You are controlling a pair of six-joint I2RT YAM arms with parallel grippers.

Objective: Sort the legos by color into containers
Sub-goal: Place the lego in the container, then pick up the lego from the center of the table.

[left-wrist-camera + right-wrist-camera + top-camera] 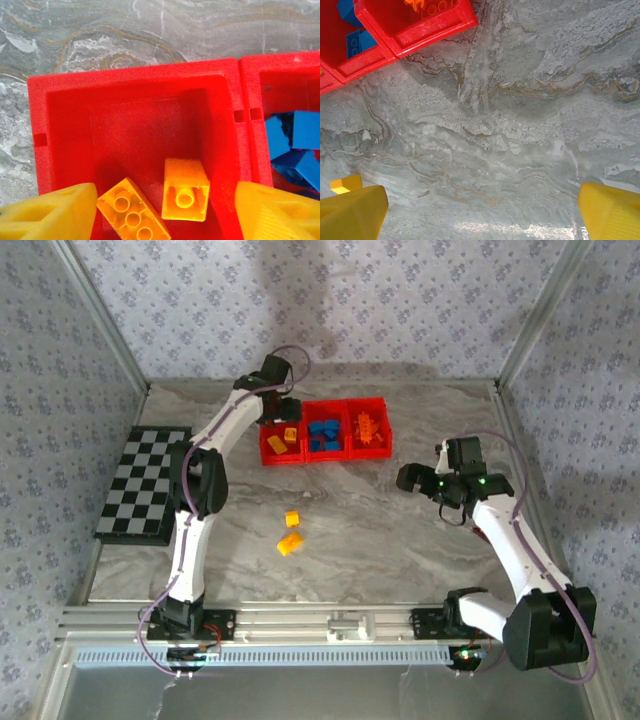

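Three joined red containers stand at the table's back middle. My left gripper hangs open over the left container, where two yellow-orange legos lie loose between my spread fingers. Blue legos fill the middle container and orange ones the right one. On the marble in front lie two more yellow-orange legos. My right gripper is open over bare table to the right of the containers, holding nothing. One yellow lego peeks out beside its left finger.
A black-and-white checkered board lies at the left edge. Patterned walls with metal posts close in the table on three sides. The right wrist view has the containers' corner at top left and bare marble below the jaws.
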